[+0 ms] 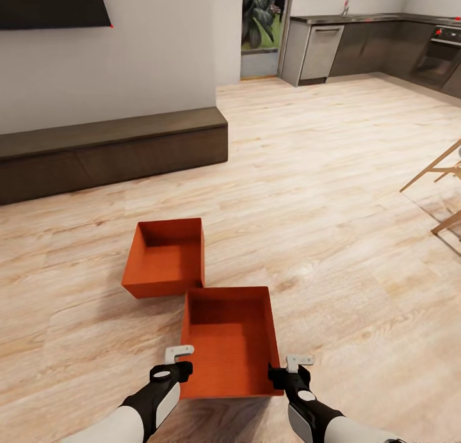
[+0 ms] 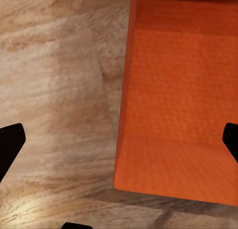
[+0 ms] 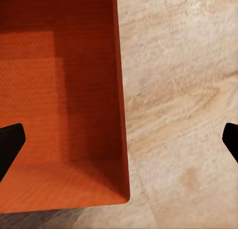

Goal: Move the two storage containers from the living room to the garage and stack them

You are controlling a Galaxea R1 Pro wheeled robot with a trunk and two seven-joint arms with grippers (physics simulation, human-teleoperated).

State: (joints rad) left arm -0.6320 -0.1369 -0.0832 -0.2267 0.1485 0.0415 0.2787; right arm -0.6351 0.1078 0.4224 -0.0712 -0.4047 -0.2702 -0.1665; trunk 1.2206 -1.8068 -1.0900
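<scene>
L gripper [image 1: 177, 361] & R gripper [image 1: 289, 366] both spread wide, straddling near orange-red rectangular open-top bin [image 1: 229, 340]'s side walls; lower evenly, then pinch both walls together.

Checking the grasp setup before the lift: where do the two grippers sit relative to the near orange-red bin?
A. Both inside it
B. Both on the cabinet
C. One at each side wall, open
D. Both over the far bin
C: the left gripper and right gripper flank the near container, open astride its side walls.
</scene>
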